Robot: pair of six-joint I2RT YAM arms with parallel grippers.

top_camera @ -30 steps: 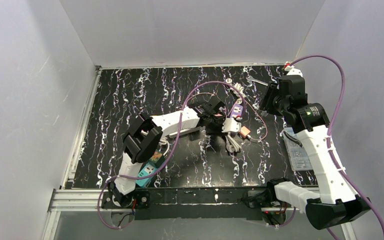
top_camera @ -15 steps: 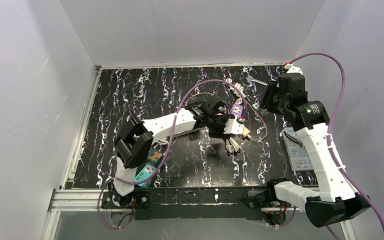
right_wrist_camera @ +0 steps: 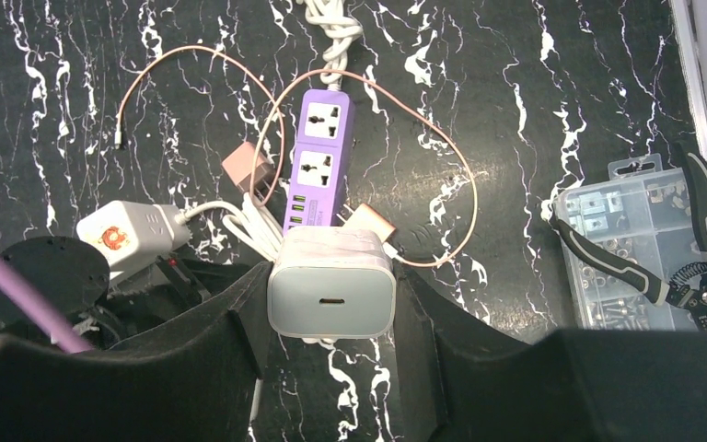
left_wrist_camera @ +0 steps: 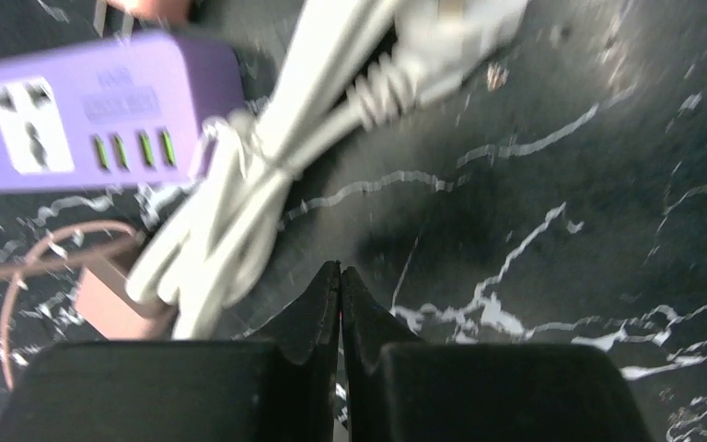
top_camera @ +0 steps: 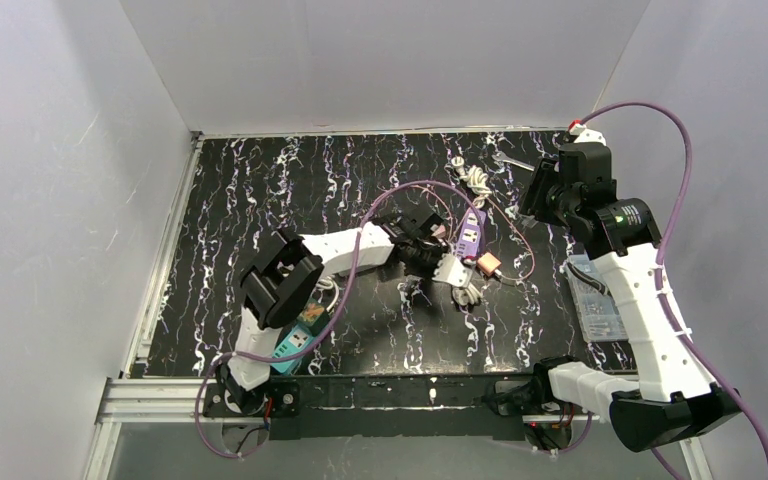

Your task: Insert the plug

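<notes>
Charger (right_wrist_camera: 331, 281): clamped between the part-open jaws of the right gripper (right_wrist_camera: 331, 308), held high over the purple strip (right_wrist_camera: 318, 138). Left gripper (left_wrist_camera: 341, 276): pinched shut on nothing, beside the white cable (left_wrist_camera: 267, 175). Risk: the strip lies unheld and may skid under insertion pressure, so the prongs miss.

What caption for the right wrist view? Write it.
Right hand grips a white charger; the purple power strip lies beyond it.

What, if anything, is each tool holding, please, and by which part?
The right tool grips the white charger by its two opposite sides. The left tool is shut, holding nothing.
</notes>
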